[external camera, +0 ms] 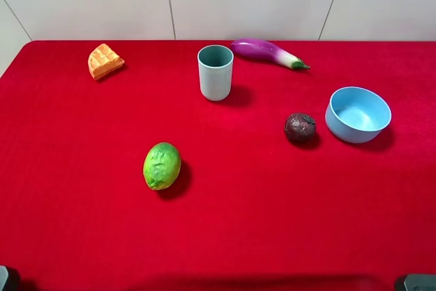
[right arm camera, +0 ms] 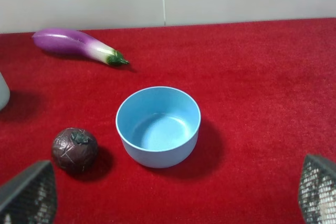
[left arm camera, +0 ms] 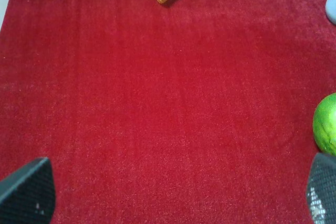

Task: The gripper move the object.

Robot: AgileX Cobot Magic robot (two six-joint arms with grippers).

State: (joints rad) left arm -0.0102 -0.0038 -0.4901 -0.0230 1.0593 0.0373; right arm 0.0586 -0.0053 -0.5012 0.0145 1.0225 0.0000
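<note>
Nearest the robot, left gripper [left arm camera: 173, 195] and right gripper [right arm camera: 176, 195] both spread wide and holding nothing, each hanging over the red cloth [external camera: 272, 223]. Further out, a bumpy green lime [external camera: 162, 165] left of centre; the wrinkled dark purple-brown object [external camera: 300, 128] resting on the cloth just beside the blue bowl [external camera: 357, 114], on its left, apparently not touching. Farthest, a grey-green cup [external camera: 215, 72], a purple eggplant [external camera: 267, 52] and an orange waffle piece [external camera: 105, 60].

Dark purple-brown object [external camera: 300, 128], red cloth [external camera: 272, 223]
</note>
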